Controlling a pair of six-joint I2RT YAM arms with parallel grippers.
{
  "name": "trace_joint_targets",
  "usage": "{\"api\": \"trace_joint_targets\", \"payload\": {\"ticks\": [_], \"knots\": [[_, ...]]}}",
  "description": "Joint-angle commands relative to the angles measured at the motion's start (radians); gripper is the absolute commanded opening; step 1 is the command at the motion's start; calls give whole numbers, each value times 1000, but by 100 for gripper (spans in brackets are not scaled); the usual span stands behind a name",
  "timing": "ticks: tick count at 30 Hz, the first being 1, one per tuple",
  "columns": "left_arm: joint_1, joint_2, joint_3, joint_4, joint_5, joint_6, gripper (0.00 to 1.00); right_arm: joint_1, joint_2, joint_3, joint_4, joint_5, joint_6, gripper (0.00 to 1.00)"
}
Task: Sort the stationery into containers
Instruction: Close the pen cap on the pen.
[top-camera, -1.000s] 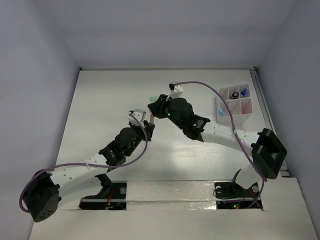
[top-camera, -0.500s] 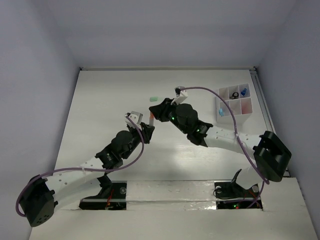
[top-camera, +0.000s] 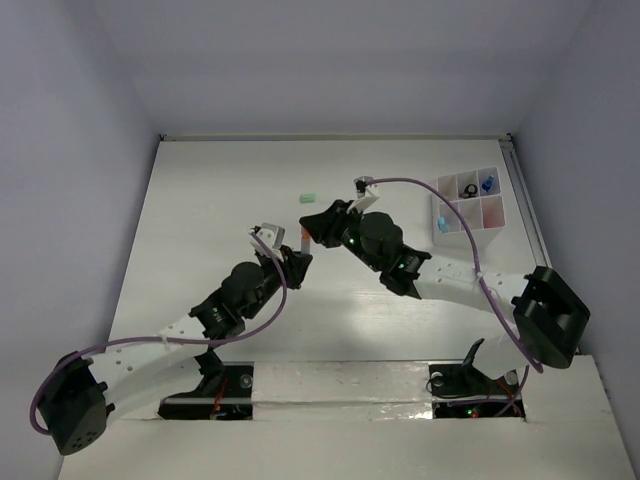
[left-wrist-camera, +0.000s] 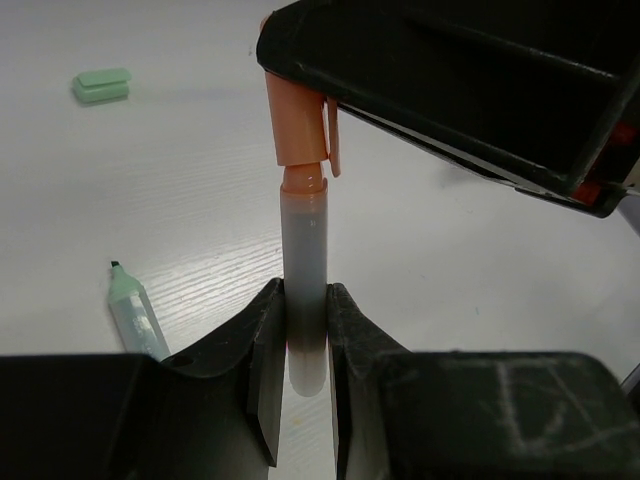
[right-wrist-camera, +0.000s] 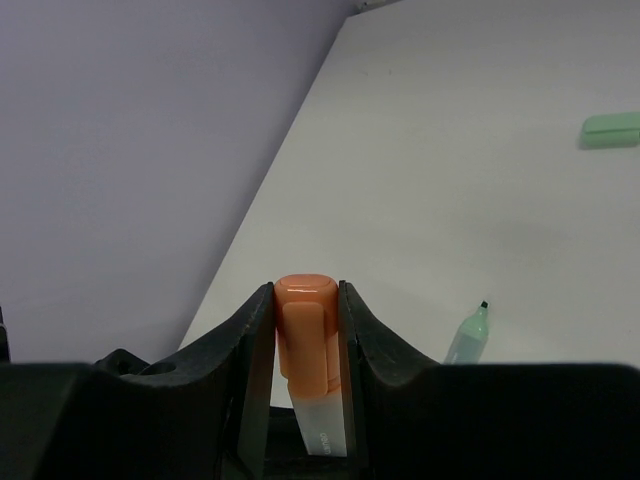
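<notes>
1. Left jaws: clenched on the pale grey barrel of the orange pen (left-wrist-camera: 303, 290), one jaw on each side near its blunt end, as the left wrist view shows.
2. Right jaws: clenched on the orange cap (right-wrist-camera: 303, 325) of that same pen. The cap's clip faces the right wrist camera, and a strip of pale barrel shows just below the cap.
3. Orange pen, position: held off the tabletop (top-camera: 200, 200) between the 2 arms, near the middle of the surface in the top view. A narrow orange collar shows between cap and barrel. Whether the cap is fully seated cannot be told.
4. Mint pen (left-wrist-camera: 135, 318): 1 item, lying flat on the tabletop just beside the left jaws, with its dark tip exposed and pointing away from them.
5. Mint-green block (top-camera: 308, 197): 1 item, lying flat on the tabletop beyond both jaws and well apart from the mint pen.
6. White tray (top-camera: 477, 198): 1 item with 6 square compartments, at the far right of the tabletop and well apart from both jaws.
7. Tray contents visible in the top view:
   - black ring (top-camera: 467, 188) in a far compartment
   - blue clip (top-camera: 488, 184) in the compartment beside it
   - pale blue piece (top-camera: 441, 226) in a nearer left compartment
   - anything else in the tray is too small to identify
</notes>
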Motion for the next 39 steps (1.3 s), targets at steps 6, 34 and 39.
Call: {"api": "trace_joint_targets", "payload": {"ticks": [6,34,39], "knots": [[10,-15,67,43,-79,-15,0,43,-95,-58,-21,-10,-20,0],[-21,-41,232,43,-125,54,0,52,-81,-39,-306,-356,-61,0],[-21,-65,283,3,-102,81,0,52,-102,7,-473,-328,-130,0]]}}
